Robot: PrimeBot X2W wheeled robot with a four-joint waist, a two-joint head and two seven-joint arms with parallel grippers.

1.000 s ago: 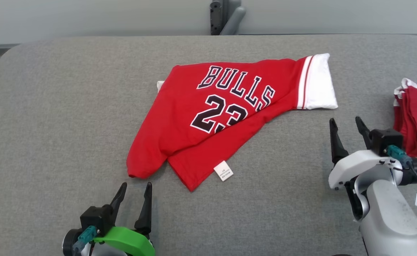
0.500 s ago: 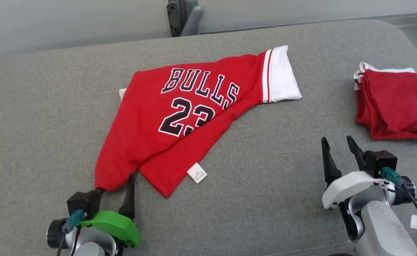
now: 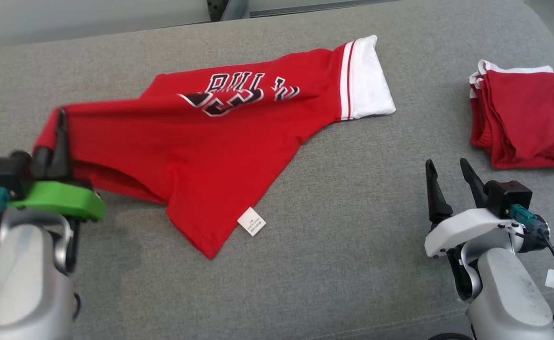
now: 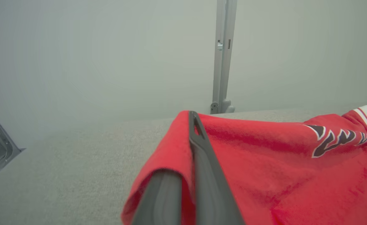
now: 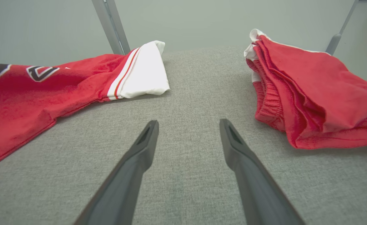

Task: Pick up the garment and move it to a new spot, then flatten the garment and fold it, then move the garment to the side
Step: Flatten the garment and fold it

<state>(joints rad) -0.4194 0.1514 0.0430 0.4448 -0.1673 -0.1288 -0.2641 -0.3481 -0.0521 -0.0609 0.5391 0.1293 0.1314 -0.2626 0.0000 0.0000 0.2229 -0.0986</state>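
Note:
The garment (image 3: 220,137) is a red jersey with black-and-white lettering and a white-banded sleeve, spread across the grey padded table (image 3: 329,245). My left gripper (image 3: 55,134) is shut on its left corner and lifts that corner off the surface at the far left. In the left wrist view the red cloth of the garment (image 4: 264,162) is pinched between the two dark fingers (image 4: 199,156). My right gripper (image 3: 447,177) stands open at the lower right, apart from the garment. In the right wrist view my right gripper (image 5: 188,123) has only bare table between its fingers, and the garment (image 5: 46,90) lies to its left.
A folded red garment pile (image 3: 522,123) lies at the right edge of the table, also on the right as the folded pile (image 5: 311,97) in the right wrist view. A white care label (image 3: 251,221) hangs at the jersey's near hem. A grey post (image 4: 222,56) stands behind the table.
My left gripper closed on the jersey's lower left corner and pulled it up and to the left, stretching the cloth. The camera shifted. The right gripper moved a little, open.

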